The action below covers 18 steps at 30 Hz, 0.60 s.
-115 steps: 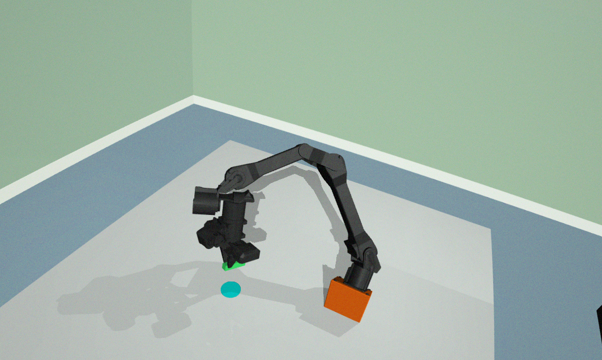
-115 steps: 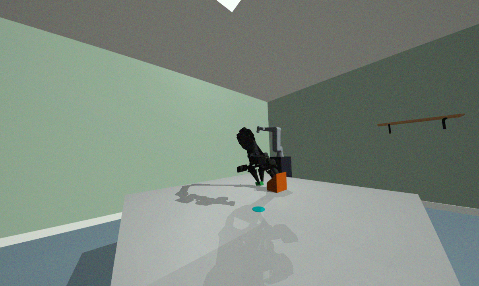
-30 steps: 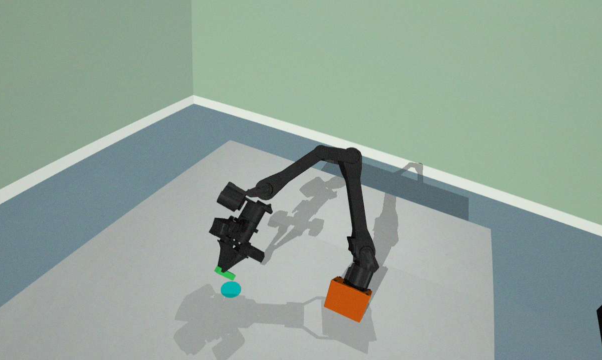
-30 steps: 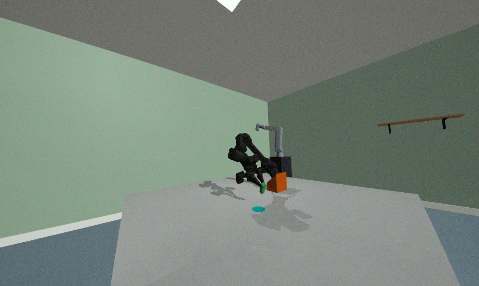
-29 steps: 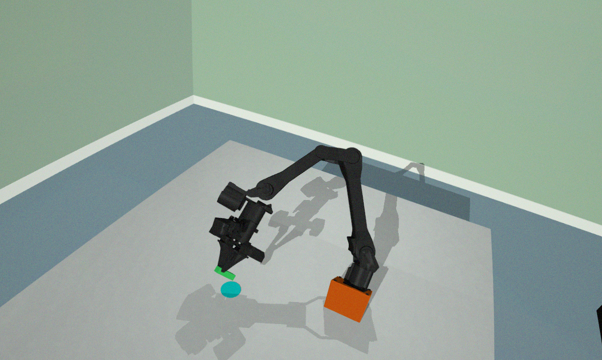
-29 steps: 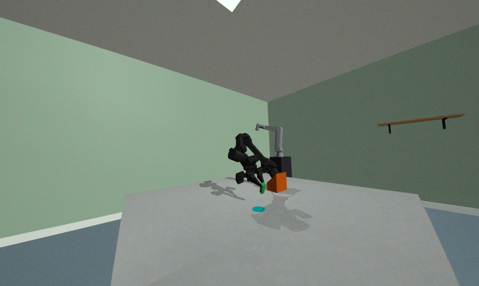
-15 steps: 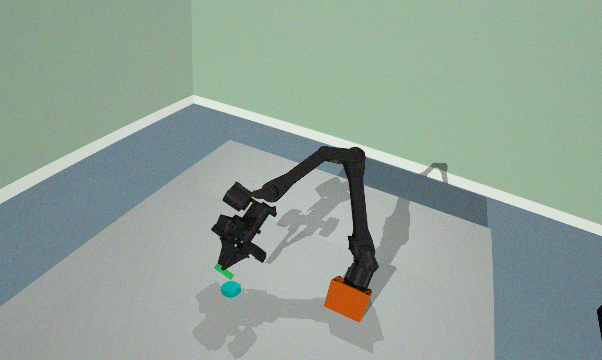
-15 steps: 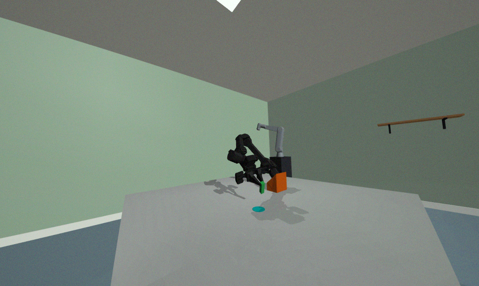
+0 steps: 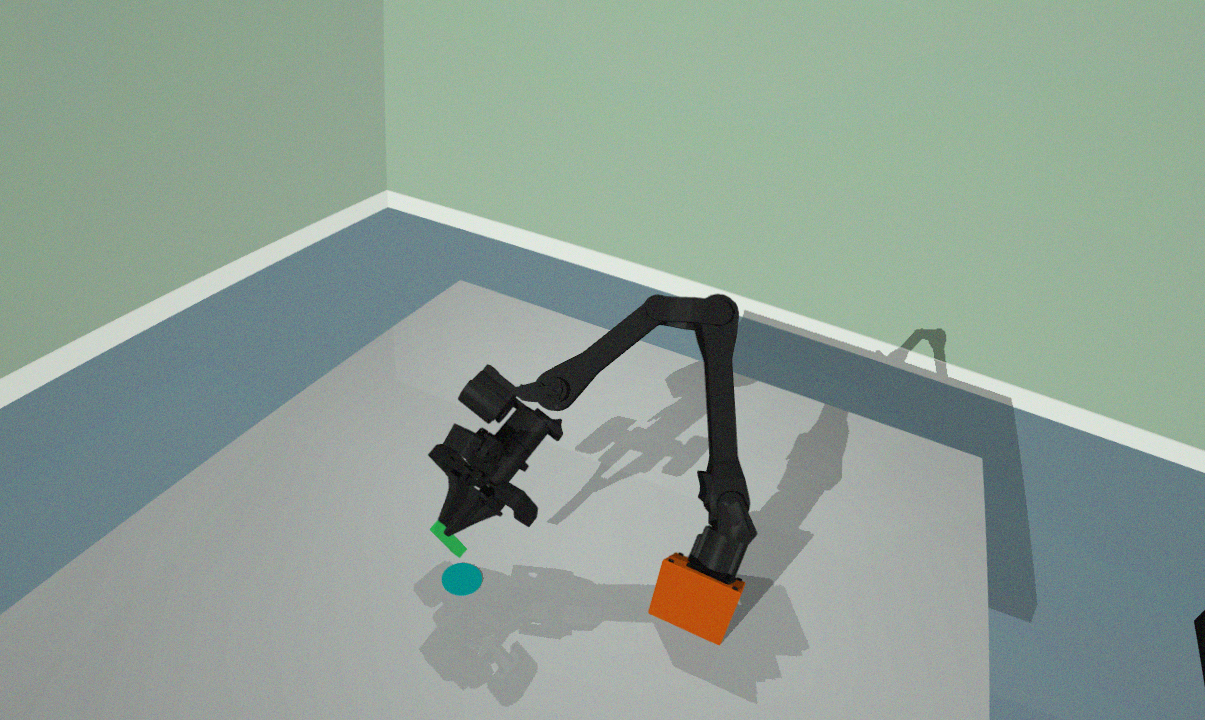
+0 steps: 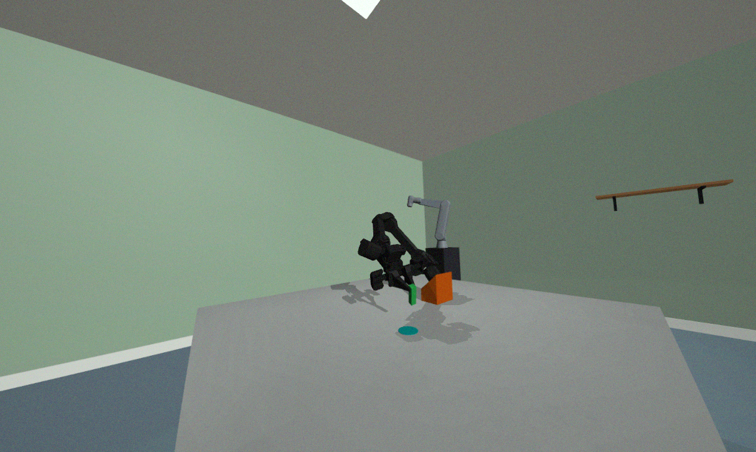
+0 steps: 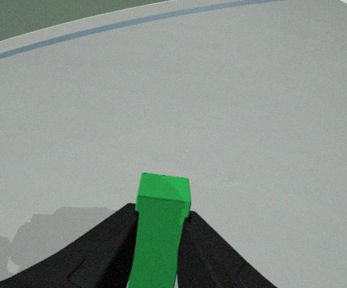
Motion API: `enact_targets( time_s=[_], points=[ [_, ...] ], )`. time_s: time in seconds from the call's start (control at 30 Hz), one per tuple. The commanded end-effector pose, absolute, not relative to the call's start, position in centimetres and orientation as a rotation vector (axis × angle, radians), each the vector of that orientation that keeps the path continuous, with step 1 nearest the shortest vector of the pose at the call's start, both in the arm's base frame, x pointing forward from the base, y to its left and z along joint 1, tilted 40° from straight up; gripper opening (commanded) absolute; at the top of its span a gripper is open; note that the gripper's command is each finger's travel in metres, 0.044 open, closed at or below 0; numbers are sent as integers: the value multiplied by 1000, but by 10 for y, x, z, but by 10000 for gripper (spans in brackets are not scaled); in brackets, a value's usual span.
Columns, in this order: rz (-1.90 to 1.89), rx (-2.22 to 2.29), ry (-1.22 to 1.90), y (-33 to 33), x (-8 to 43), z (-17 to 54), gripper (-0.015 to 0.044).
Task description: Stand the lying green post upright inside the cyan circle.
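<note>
1. Top view: the black two-fingered tool has its fingers closed onto the green rectangular post, near the flat cyan circle on the grey tabletop. The orange block-shaped base stands well apart from the circle.
2. Exterior view: the post hangs nearly upright, raised off the tabletop, its upper end at the fingertips. The circle lies apart from it, with the post outside the marking.
3. Wrist view: the narrowly parted black fingers press the post from both sides, one end jutting past their tips.
</note>
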<state>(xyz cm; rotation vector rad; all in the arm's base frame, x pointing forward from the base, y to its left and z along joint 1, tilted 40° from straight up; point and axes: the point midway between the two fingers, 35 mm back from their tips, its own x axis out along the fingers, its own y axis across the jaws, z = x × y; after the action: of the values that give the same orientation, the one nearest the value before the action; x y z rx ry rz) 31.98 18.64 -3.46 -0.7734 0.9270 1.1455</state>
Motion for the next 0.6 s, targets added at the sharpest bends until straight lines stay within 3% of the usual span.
enact_targets(
  time_s=[0.0,0.57],
  points=[
    [1158,-763,894,185,319,-32,23],
    [1193,-734,753,181,317,-23,23]
  ],
)
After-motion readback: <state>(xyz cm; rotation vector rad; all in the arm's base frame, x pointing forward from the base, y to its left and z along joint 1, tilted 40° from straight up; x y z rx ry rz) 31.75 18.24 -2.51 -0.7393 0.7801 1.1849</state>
